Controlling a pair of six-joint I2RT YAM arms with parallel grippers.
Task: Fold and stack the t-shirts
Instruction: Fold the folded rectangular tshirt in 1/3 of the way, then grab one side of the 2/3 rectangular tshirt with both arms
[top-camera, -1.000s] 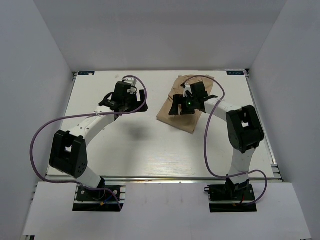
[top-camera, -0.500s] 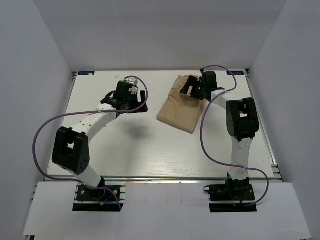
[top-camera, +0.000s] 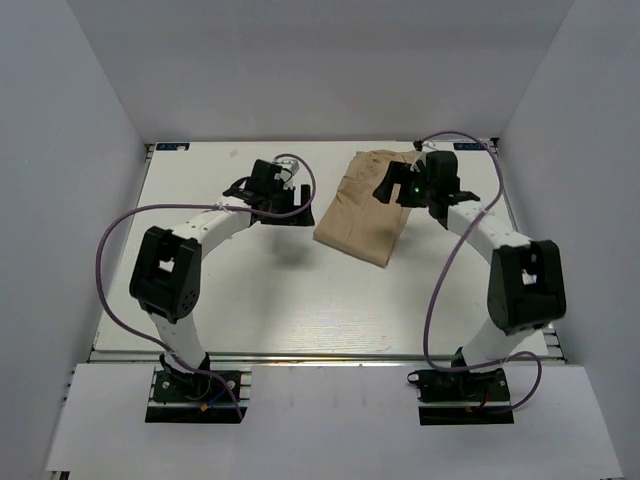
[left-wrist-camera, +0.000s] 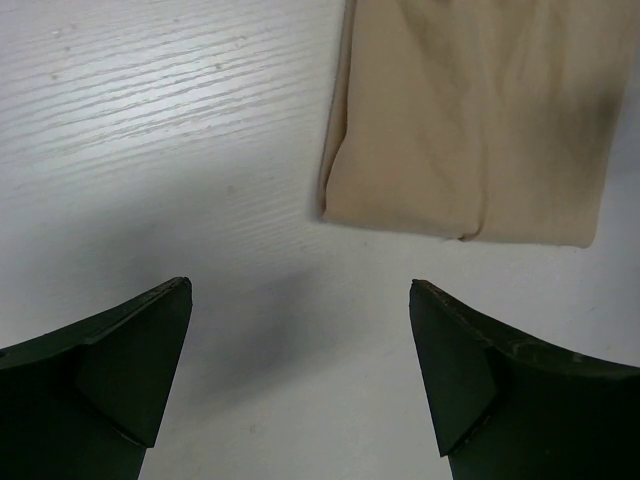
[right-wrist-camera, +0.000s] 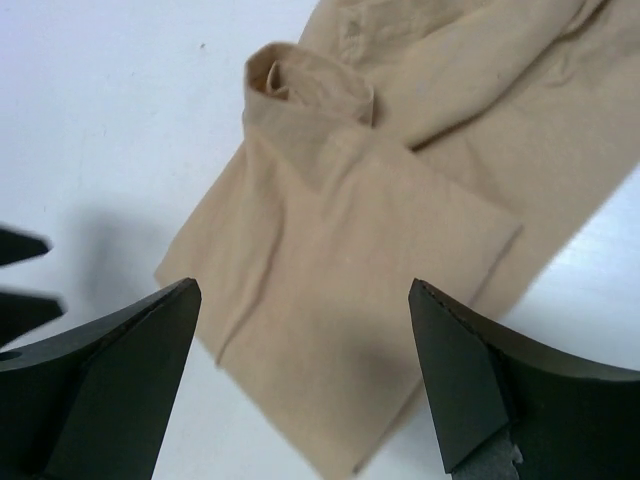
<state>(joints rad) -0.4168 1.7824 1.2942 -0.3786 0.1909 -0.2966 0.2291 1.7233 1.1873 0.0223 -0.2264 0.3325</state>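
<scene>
Now the left gripper (top-camera: 290, 207) has slid rightward toward the t-shirt (top-camera: 362, 208), its jaws wide apart and holding nothing, with the shirt's nearest corner just ahead of it. The t-shirt lies partly folded into 1 long strip at the far middle-right of the table (top-camera: 300, 300), and a small rolled edge, possibly a sleeve, shows at one end. The right gripper (top-camera: 392, 190) has drawn off the shirt's middle to its right edge, fingers spread and empty. Folding looks only partly done; at least one more fold seems left. The table is white and wood-grained, enclosed by plain pale walls (top-camera: 90, 120).
</scene>
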